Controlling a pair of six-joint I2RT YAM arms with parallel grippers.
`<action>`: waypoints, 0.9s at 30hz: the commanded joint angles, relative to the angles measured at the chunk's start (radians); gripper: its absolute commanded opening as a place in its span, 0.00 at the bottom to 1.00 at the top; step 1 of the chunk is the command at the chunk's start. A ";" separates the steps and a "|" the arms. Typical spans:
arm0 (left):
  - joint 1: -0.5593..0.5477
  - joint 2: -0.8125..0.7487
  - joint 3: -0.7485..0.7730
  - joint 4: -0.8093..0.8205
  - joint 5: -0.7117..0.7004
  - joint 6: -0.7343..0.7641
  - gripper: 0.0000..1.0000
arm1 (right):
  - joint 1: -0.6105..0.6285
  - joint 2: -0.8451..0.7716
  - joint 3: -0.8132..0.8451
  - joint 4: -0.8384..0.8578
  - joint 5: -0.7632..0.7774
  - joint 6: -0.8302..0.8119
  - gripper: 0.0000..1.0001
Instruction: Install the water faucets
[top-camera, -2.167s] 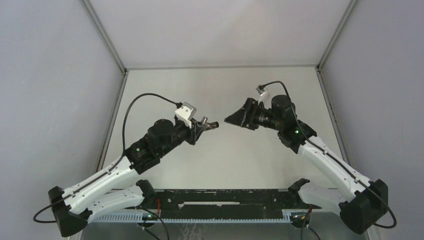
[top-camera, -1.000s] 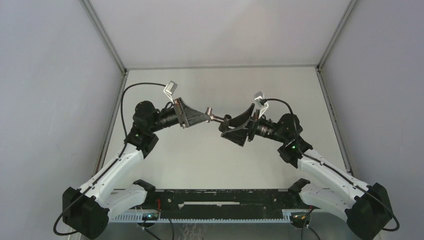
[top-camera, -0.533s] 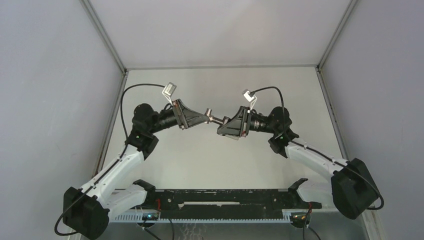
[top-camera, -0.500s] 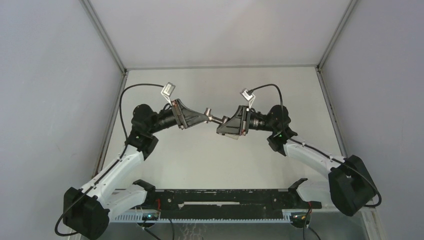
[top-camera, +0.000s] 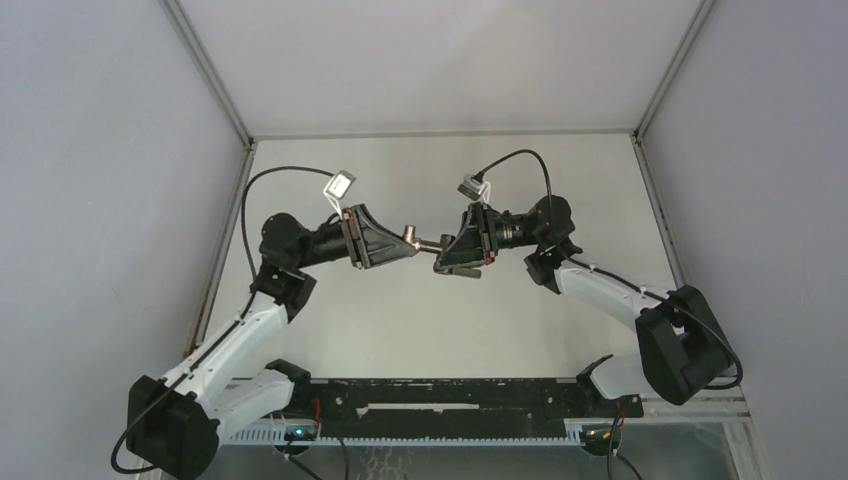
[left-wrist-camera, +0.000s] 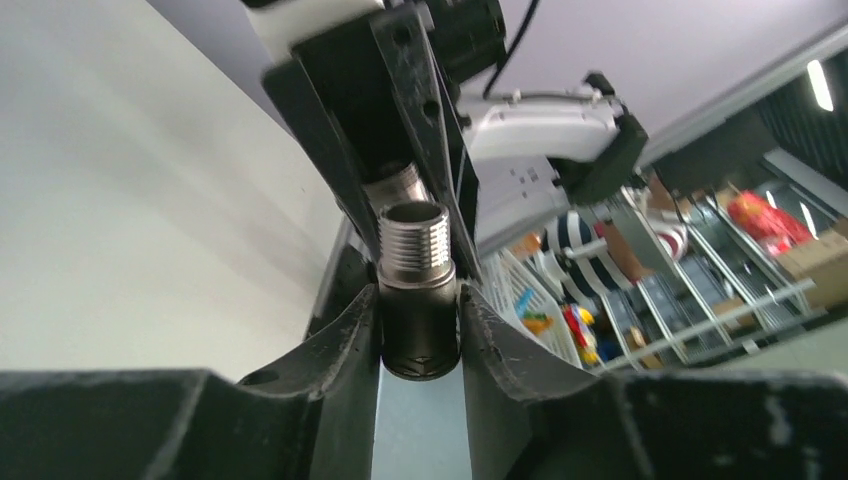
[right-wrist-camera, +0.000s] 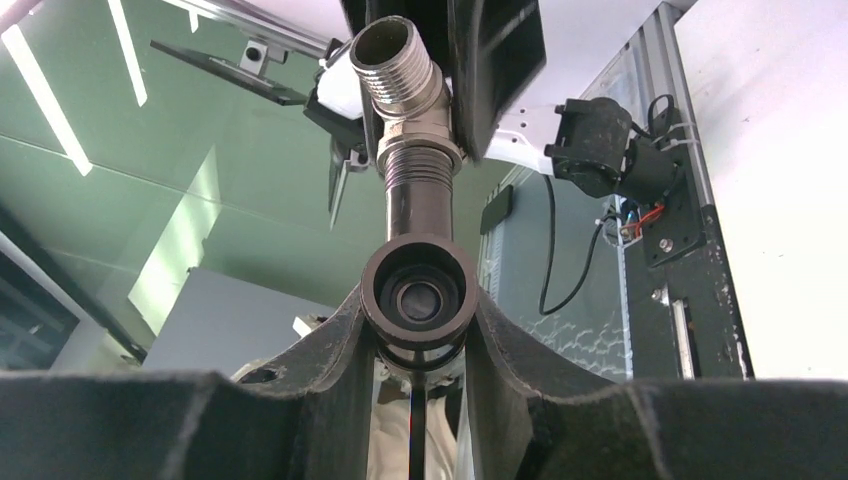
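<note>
In the top view my left gripper (top-camera: 398, 243) and right gripper (top-camera: 450, 256) meet tip to tip above the table's middle. The left gripper (left-wrist-camera: 418, 310) is shut on a metal fitting (left-wrist-camera: 415, 290) with a silvery threaded end; the fitting also shows in the top view (top-camera: 410, 236). The right gripper (right-wrist-camera: 418, 300) is shut on the dark tap piece (right-wrist-camera: 418, 290), seen end-on as a ring. Its dark stem (right-wrist-camera: 418, 205) runs straight into the silvery threaded fitting (right-wrist-camera: 405, 80) between the left fingers (right-wrist-camera: 495, 60). The two parts touch in one line.
The pale table (top-camera: 430, 320) lies under both arms, inside grey enclosure walls with metal frame posts (top-camera: 205, 70). A black rail (top-camera: 450, 400) runs along the near edge between the arm bases. Camera cables arc above both wrists.
The arms have come together from apart. Over the last second the right wrist has rolled and shifted left, and the tap piece's stem now meets the fitting held by the left gripper.
</note>
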 joint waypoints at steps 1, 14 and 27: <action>-0.024 0.015 0.024 0.006 0.164 -0.021 0.40 | -0.003 -0.026 0.087 -0.050 -0.006 -0.073 0.00; -0.023 0.028 0.081 -0.157 0.181 0.074 0.68 | -0.004 -0.082 0.175 -0.470 -0.034 -0.390 0.00; -0.022 0.035 0.131 -0.302 0.124 0.163 0.59 | -0.004 -0.106 0.176 -0.499 -0.045 -0.417 0.00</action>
